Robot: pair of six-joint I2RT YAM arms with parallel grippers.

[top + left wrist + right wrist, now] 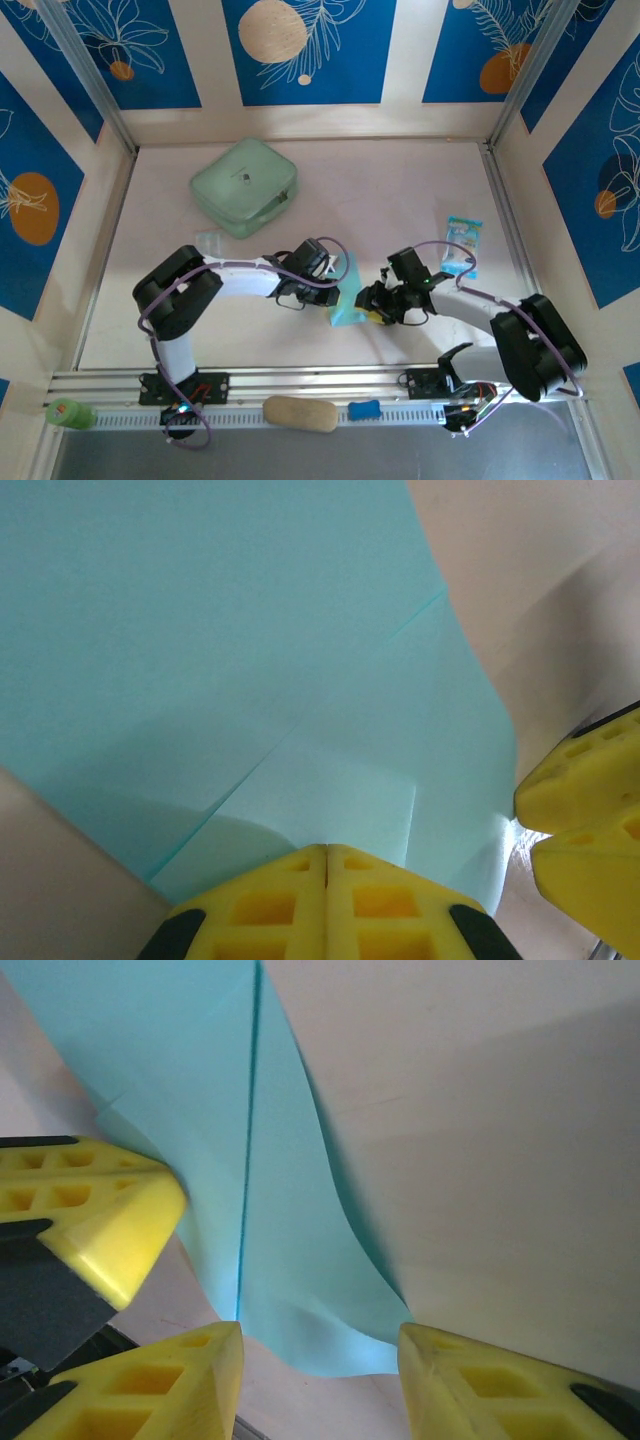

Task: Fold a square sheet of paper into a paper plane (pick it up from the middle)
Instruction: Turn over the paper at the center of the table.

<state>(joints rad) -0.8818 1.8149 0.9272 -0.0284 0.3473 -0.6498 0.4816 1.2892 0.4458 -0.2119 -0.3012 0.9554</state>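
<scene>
The square sheet of paper (350, 300) is light cyan, folded into layers, and lies on the table between the two grippers. In the left wrist view the paper (250, 630) shows a long diagonal crease and a small folded flap. My left gripper (326, 852) is shut, its yellow tips resting against that flap; I cannot tell whether a layer is pinched. My right gripper (320, 1345) is open, and the near corner of the paper (290, 1250) curls up between its fingers. From above, the left gripper (336, 292) and the right gripper (370, 310) nearly meet over the paper.
A mint-green case (245, 187) sits at the back left and a small printed packet (462, 245) to the right. A tan oblong (300, 413), a blue piece (365, 409) and a green cylinder (68, 412) lie on the front rail. Walls close in three sides.
</scene>
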